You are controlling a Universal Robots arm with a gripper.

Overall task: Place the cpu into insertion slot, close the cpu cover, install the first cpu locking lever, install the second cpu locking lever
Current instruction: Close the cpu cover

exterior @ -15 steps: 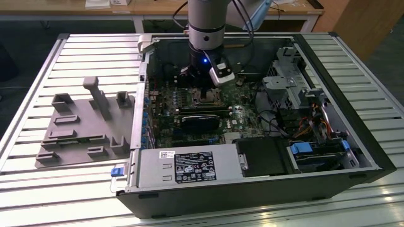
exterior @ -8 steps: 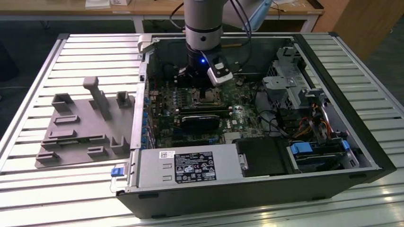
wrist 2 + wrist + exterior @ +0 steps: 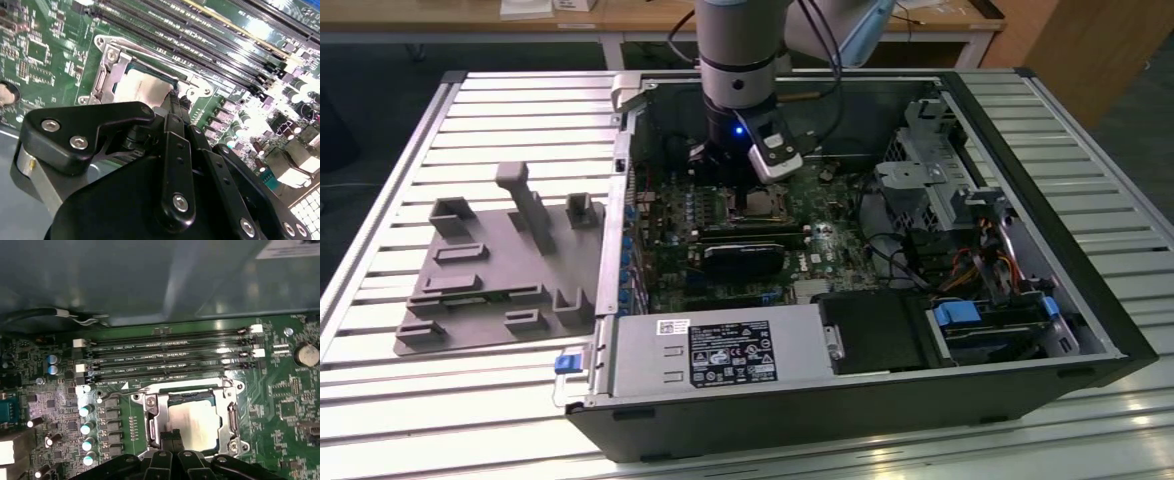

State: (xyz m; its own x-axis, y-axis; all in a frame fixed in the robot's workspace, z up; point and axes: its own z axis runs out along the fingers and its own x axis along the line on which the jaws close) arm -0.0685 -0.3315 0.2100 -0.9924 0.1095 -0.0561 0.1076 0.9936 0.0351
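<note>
The hand (image 3: 171,437) is closed, its two black fingers (image 3: 165,440) pressed together with nothing seen between them. Their tips sit at the edge of the chip (image 3: 194,424), touching it or just above; I cannot tell which. The chip lies flat in its slot (image 3: 192,398), pale face up, with the silvery cover (image 3: 152,415) lying around it on the green board (image 3: 280,405). Long black memory slots (image 3: 170,357) run just beside the cover, with white print along them too small to read. In the exterior view the open computer case (image 3: 854,410) rests on the slatted bench (image 3: 454,420). A black-and-white sticker (image 3: 734,355) covers its grey box.
</note>
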